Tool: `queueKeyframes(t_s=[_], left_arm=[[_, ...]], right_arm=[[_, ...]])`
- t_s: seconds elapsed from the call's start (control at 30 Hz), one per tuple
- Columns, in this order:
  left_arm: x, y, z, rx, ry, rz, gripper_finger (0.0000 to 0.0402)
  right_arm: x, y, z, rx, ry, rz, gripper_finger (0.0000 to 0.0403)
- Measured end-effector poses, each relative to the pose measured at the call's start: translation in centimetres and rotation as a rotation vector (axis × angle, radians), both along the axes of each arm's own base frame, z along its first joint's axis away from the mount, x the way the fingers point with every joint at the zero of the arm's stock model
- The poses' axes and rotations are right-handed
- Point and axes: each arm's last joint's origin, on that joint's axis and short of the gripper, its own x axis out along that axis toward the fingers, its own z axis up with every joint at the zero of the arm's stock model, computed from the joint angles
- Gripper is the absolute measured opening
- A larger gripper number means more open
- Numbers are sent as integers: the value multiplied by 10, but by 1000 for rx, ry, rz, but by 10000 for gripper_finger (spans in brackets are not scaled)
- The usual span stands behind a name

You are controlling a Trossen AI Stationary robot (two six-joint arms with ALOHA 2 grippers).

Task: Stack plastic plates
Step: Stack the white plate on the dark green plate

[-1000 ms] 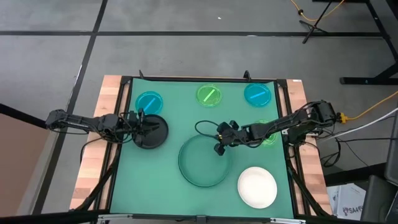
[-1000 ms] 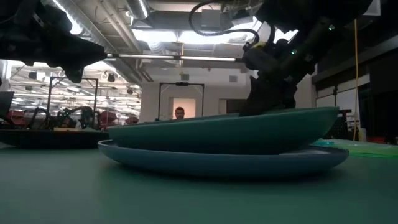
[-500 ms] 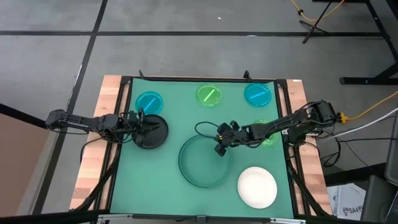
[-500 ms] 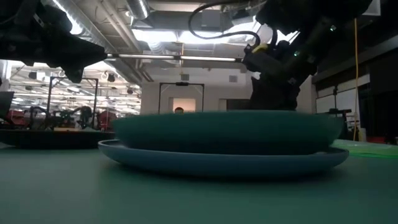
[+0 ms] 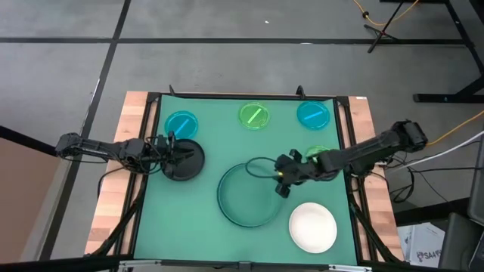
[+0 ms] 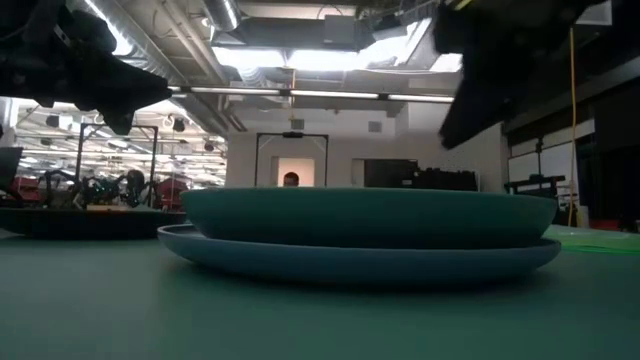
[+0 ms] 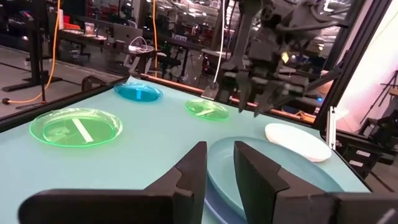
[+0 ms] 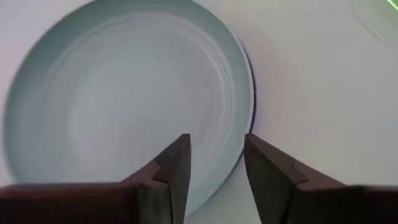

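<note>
A large dark-green plate (image 5: 246,198) lies level, nested in a blue plate (image 6: 360,262) whose rim shows beneath it (image 8: 252,81). My right gripper (image 5: 283,181) hovers open above the green plate's right rim, touching nothing; the right wrist view looks down between its fingers (image 8: 214,168). My left gripper (image 5: 175,155) hangs above a black plate (image 5: 185,161), which lies flat on the mat (image 6: 90,222). Its fingers (image 7: 219,168) stand a little apart with nothing between them. A white plate (image 5: 313,227) rests near the front right.
Two cyan plates (image 5: 181,124) (image 5: 312,114) and a lime-green plate (image 5: 255,115) lie along the far edge. Another lime-green plate (image 5: 319,157) is partly under my right arm. The green mat (image 5: 197,227) has wooden borders at the left and right.
My right gripper has opened and let go of the dark-green plate's right rim. It has then risen and gone toward the table's right and near edges. The plate, tilted with its right side raised a second ago, has dropped level onto the blue plate.
</note>
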Motion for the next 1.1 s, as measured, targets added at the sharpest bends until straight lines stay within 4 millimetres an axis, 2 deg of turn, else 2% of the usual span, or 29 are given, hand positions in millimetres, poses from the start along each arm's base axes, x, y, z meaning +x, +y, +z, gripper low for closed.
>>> queueKeyframes(t_s=[0.27,0.5,0.67,0.8,0.93,1.1], left_arm=[[0,0,0,0,0,-7,75],[0,0,0,0,1,-14,75],[0,-1,0,0,1,-19,75],[0,-1,0,-1,0,-19,75],[0,-1,0,-5,0,-19,75],[0,-1,0,-6,0,-19,75]], right_arm=[[-32,24,9,-18,34,-35,140],[-47,49,7,13,51,12,140],[-64,60,3,40,121,-28,140],[-77,68,1,129,212,-57,140],[-85,79,0,182,262,-5,140],[-91,89,-9,130,335,98,140]])
